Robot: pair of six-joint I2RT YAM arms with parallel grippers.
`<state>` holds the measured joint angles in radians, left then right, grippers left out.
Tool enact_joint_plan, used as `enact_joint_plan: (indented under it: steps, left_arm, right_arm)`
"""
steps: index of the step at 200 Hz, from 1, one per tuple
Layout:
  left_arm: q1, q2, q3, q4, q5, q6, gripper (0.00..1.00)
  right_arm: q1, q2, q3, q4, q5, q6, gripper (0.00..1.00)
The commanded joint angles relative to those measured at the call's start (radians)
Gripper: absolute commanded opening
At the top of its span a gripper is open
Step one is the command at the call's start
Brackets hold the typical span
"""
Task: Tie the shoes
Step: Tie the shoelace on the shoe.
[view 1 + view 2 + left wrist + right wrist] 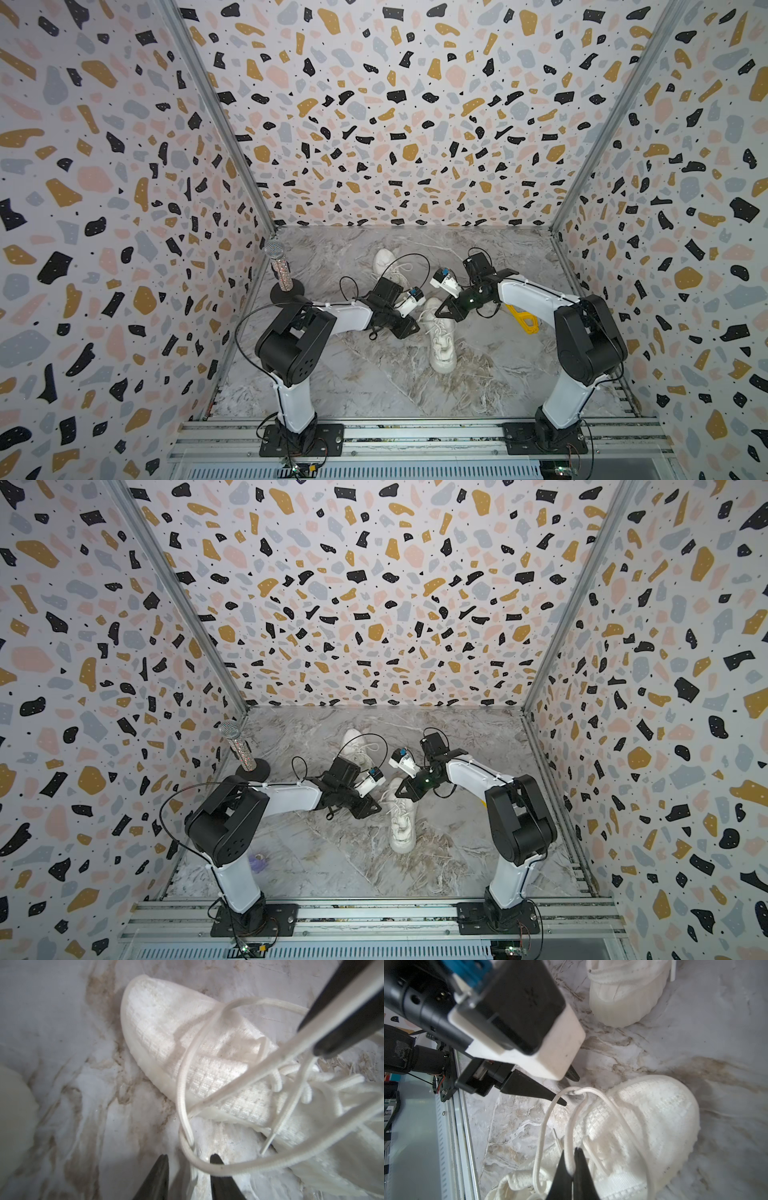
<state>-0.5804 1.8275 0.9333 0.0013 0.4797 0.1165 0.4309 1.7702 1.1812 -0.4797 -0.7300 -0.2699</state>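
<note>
Two cream knit shoes lie on the marble floor, the near shoe (441,345) (402,825) and the far shoe (388,266), which the left arm partly hides. My right gripper hovers over the near shoe's laced part, the left one beside the shoe. My right gripper (570,1152) (442,309) is shut on a white lace (566,1126) and holds it up as a loop. My left gripper (190,1159) (409,328) has its jaws apart, with a lace strand (185,1105) running down into the gap. In the right wrist view that loop's top (572,1092) sits between the left fingers (560,1101).
A glittery microphone (276,266) stands on a round black base at the back left. A yellow object (523,318) lies under the right arm, and a small purple thing (257,860) lies by the left arm's base. Patterned walls close in three sides.
</note>
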Motion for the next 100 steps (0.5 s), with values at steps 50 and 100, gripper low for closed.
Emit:
enact_joint_plan:
  steps: [50, 100]
  left_arm:
    - [-0.008, 0.002, -0.006, 0.028, -0.025, -0.022, 0.2]
    - [-0.006, -0.014, -0.012, 0.022, 0.008, -0.019, 0.01]
  right_arm:
    - [-0.004, -0.011, 0.037, -0.025, -0.014, 0.003, 0.0]
    - [-0.01, -0.02, 0.039, -0.028, -0.005, 0.001, 0.0]
